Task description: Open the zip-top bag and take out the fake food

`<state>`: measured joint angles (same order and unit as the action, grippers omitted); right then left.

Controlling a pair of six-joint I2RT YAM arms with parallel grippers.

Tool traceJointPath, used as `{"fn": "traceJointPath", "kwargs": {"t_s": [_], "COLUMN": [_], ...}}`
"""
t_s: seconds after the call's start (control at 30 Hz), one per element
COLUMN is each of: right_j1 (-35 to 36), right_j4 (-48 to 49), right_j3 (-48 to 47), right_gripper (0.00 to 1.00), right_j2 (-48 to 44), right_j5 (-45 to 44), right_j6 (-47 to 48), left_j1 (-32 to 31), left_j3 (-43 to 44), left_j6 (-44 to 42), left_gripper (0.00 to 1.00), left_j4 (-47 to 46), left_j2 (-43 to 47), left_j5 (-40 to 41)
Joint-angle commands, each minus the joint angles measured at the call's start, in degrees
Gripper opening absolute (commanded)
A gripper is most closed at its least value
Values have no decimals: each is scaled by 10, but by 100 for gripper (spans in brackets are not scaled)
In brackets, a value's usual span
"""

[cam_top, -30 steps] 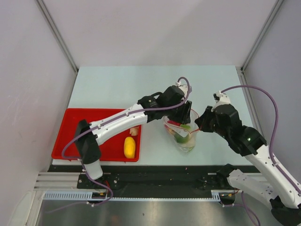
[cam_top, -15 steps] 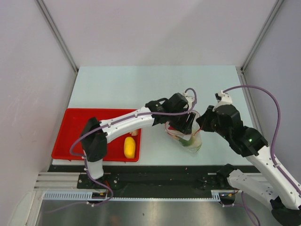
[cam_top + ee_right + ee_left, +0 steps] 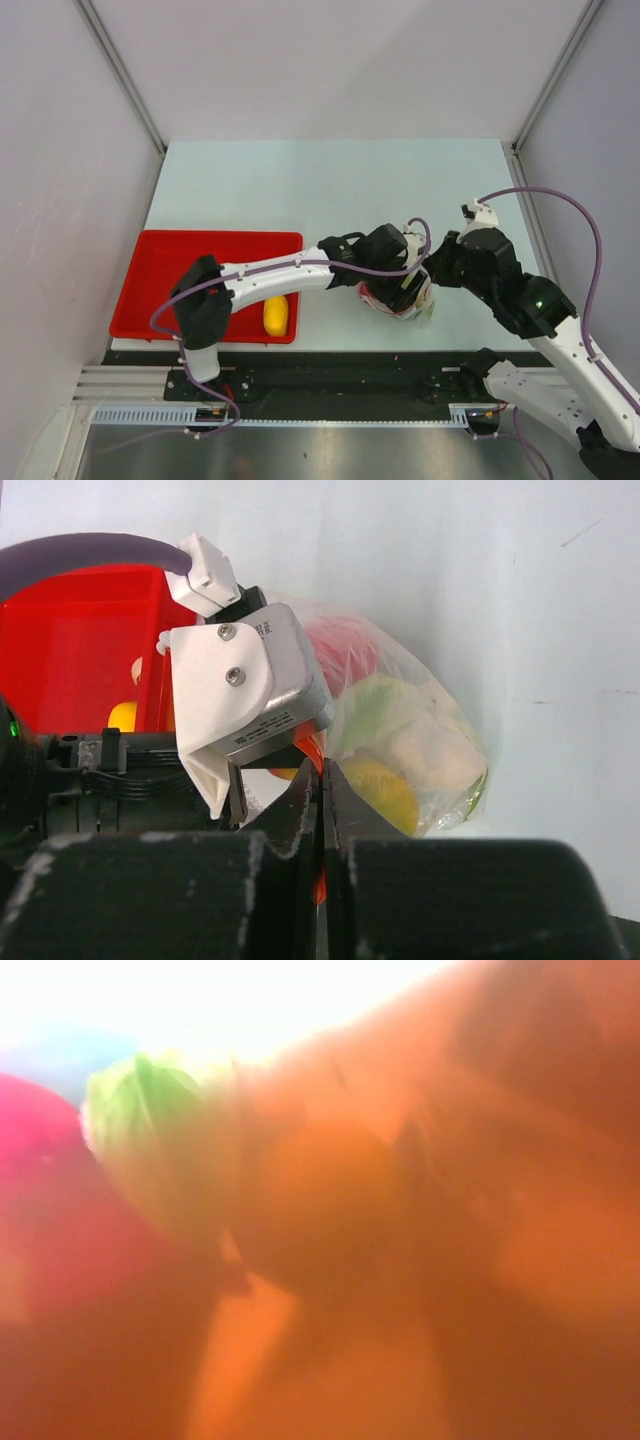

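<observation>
The zip-top bag (image 3: 408,303) is held up between the two arms. My left gripper (image 3: 401,287) is pushed into its mouth, and its fingertips are hidden inside. The left wrist view is a close blur of fake food: a green piece (image 3: 160,1130), something red (image 3: 45,1220) and an orange mass. My right gripper (image 3: 322,776) is shut on the bag's red zip strip (image 3: 320,880). Through the clear plastic (image 3: 455,720) I see a yellow piece (image 3: 385,792), a green piece (image 3: 372,705), a whitish lump (image 3: 430,752) and a red ball (image 3: 345,648).
A red flat tray (image 3: 200,240) sits at the left near edge with a yellow oval (image 3: 275,315) in its near right corner. The left arm lies across the tray's right end. Pale table stretches behind the bag.
The left gripper has moved down and toward the near edge, deeper into the bag. The bag is still held up by its rim. The right gripper barely moved, still holding the rim.
</observation>
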<state>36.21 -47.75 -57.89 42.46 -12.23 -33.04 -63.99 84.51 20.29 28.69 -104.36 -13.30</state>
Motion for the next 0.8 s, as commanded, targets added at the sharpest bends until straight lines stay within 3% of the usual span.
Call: {"fn": "traceJointPath", "kwargs": {"t_s": [0.0, 0.23, 0.3, 0.33, 0.47, 0.53, 0.57, 0.63, 0.77], "right_j1": [2, 2, 2, 2, 3, 3, 3, 3, 3], "right_j4": [18, 14, 13, 10, -11, -23, -34, -45, -55], "right_j3": [-6, -6, -6, -6, -6, -6, -6, -4, 5], "right_gripper": [0, 0, 0, 0, 0, 0, 0, 0, 0], "right_j2": [-8, -4, -4, -4, -7, -10, -11, -20, -40], "right_j5": [-16, -11, -12, -12, -23, -29, -36, -42, -67], "right_j6": [-19, -36, -39, -39, -48, -55, -55, -55, -29], "left_j1": [-9, -9, -10, -10, -10, -10, -10, -10, -9], "left_j3": [-24, -58, -70, -73, -94, -99, -99, -97, -89], "left_j6": [-7, 33, 37, 39, 26, 11, 6, 3, 8], "left_gripper": [82, 85, 81, 78, 42, 35, 24, 21, 3], "left_j4": [-48, -117, -128, -130, -135, -127, -123, -114, -108], "left_j2": [19, 7, 6, 6, 19, 25, 31, 40, 76], "left_j5": [39, 45, 53, 57, 53, 42, 38, 24, 29]}}
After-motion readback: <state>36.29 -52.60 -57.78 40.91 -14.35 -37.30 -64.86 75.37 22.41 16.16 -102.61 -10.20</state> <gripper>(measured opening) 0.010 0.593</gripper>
